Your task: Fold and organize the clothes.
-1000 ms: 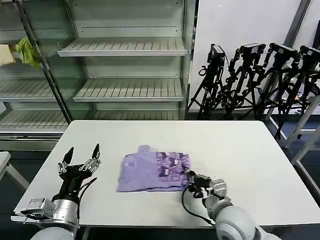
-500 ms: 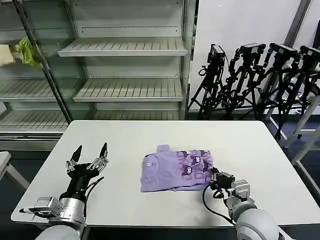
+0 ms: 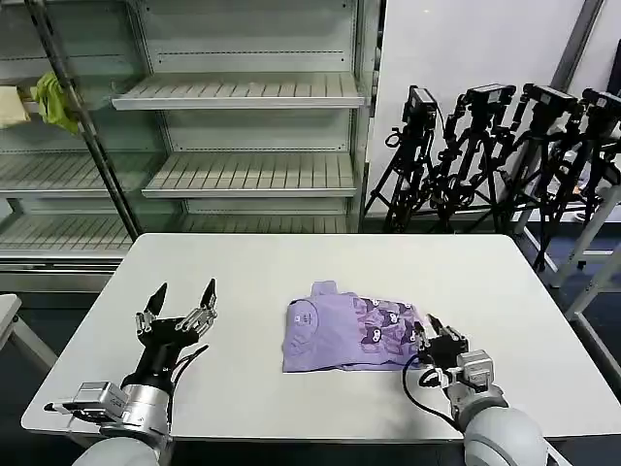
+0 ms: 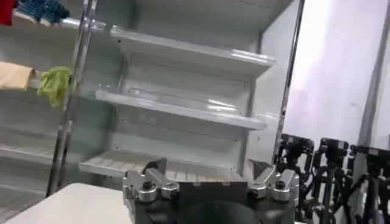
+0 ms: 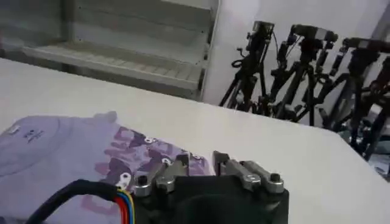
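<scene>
The white desk carries everything, with grey metal shelving standing beyond its far edge and a row of black camera tripods beyond its far right corner. A yellow-green cloth hangs on the shelving at the far left, with a tan cloth just beside it; the left wrist view shows the same green cloth and tan cloth against the shelves.

The folded lavender T-shirt lies flat on the desk a little right of the middle, nearer the front edge than the far edge, with its dark purple cartoon print facing up on its right half and the collar label on its left half. In the right wrist view the T-shirt spreads just beyond the gripper's fingers.

The left gripper stands over the front left part of the desk, well apart from the shirt, fingers spread wide and pointing level toward the shelving with nothing between them. The right gripper sits low at the shirt's right edge, near the front edge of the desk; its fingers are parted and hold no fabric, one tip touching or just beside the shirt's hem.
</scene>
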